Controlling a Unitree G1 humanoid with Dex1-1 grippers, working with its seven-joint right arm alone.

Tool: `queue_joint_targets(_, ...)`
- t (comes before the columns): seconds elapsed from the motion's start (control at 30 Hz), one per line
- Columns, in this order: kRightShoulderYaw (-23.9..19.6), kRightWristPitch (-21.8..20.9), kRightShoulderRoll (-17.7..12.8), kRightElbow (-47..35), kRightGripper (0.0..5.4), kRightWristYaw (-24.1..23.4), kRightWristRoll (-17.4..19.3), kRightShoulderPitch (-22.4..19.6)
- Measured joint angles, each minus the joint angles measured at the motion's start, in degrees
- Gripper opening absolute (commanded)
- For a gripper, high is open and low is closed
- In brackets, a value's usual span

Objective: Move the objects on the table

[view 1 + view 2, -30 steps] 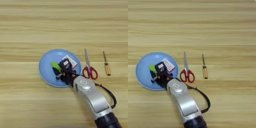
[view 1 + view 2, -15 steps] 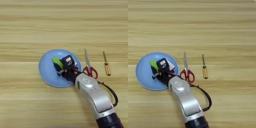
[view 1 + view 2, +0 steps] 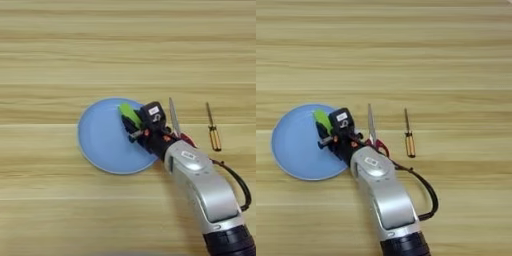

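Note:
My right gripper (image 3: 132,126) reaches in from the lower right and stands over the right side of a blue plate (image 3: 100,142). Its black fingers are shut on a lime-green block (image 3: 129,114), held tilted above the plate's right part. The block (image 3: 321,120) also shows in the right eye view. Just right of the gripper lie red-handled scissors (image 3: 173,119), blades pointing away from me, their handles partly hidden by my wrist. Further right on the table (image 3: 125,45) lies a thin amber-handled screwdriver (image 3: 213,132).
My silver forearm (image 3: 205,190) crosses the table's lower right, with a black cable (image 3: 239,182) looping off its right side. The plate's left half (image 3: 291,147) is bare.
The gripper has moved up and to the right across the plate, carrying the green block with it from the plate's middle toward its right rim. Scissors and screwdriver have stayed put.

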Motion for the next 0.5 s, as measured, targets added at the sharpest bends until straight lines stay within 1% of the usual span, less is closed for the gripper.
queue_joint_targets(0.17,-2.98,0.00,-0.71,-0.03,1.40,-0.33,0.43,-0.19)
queue_joint_targets(0.4,-7.52,-0.04,-2.65,0.98,1.40,-0.98,0.84,-1.04)
queue_joint_targets(0.5,-8.40,-0.06,-2.90,1.12,1.40,-0.98,1.40,-1.07)
